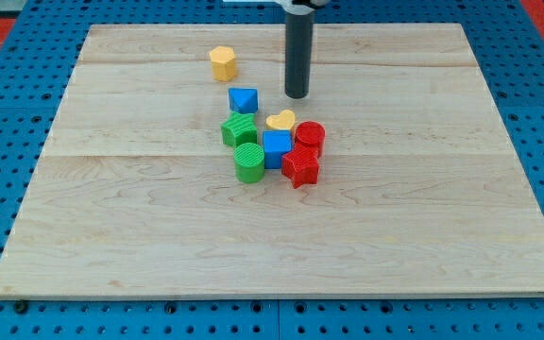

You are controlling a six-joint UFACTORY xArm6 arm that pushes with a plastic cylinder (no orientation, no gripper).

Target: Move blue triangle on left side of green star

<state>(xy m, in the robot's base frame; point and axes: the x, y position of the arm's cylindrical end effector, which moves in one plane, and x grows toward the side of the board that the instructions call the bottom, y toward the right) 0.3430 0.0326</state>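
The blue triangle (243,99) sits on the wooden board, just above the green star (239,130) and touching or nearly touching it. My tip (297,95) stands to the right of the blue triangle, a small gap apart, and just above the yellow heart (280,120). The rod rises straight up out of the view's top.
A tight cluster lies below the tip: a blue cube (277,148), a green cylinder (249,162), a red cylinder (310,137) and a red star (300,168). A yellow hexagon (222,62) stands alone toward the view's top left. The board's edge (281,297) meets blue pegboard.
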